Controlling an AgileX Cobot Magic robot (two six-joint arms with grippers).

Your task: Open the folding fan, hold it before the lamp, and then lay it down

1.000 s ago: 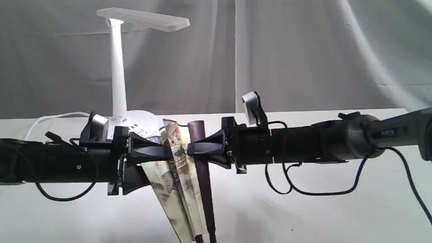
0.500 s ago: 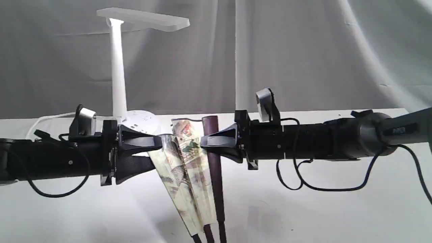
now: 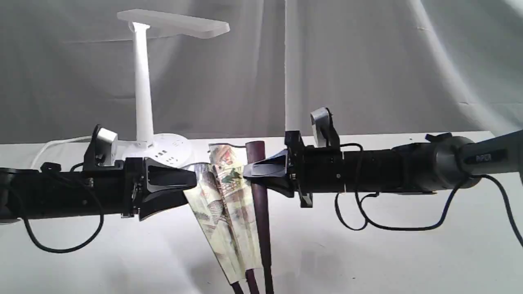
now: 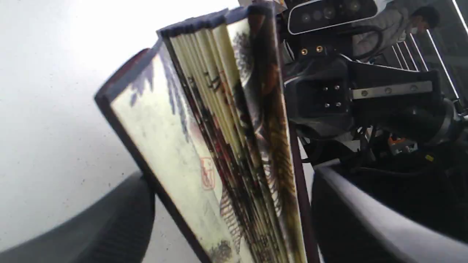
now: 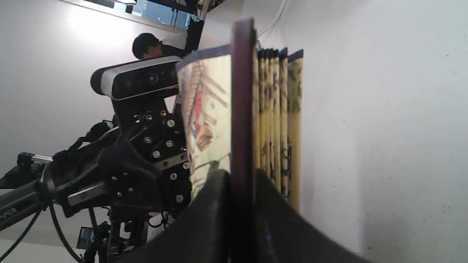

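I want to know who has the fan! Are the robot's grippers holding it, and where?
The right gripper pinches the folding fan by its dark wooden guard stick. The left gripper stands open around the fan's other side.

blocked: lamp (image 3: 143,81) behind left — free: table (image 3: 388,261) right

Partly spread folding fan (image 4: 204,146) stands between the tool's (image 4: 226,219) spread fingers (image 4: 365,208).

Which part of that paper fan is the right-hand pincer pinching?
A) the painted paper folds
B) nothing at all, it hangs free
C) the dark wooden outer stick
C: in the right wrist view the right pincer is shut on the dark maroon guard of the folding fan, with the pleats beside it.
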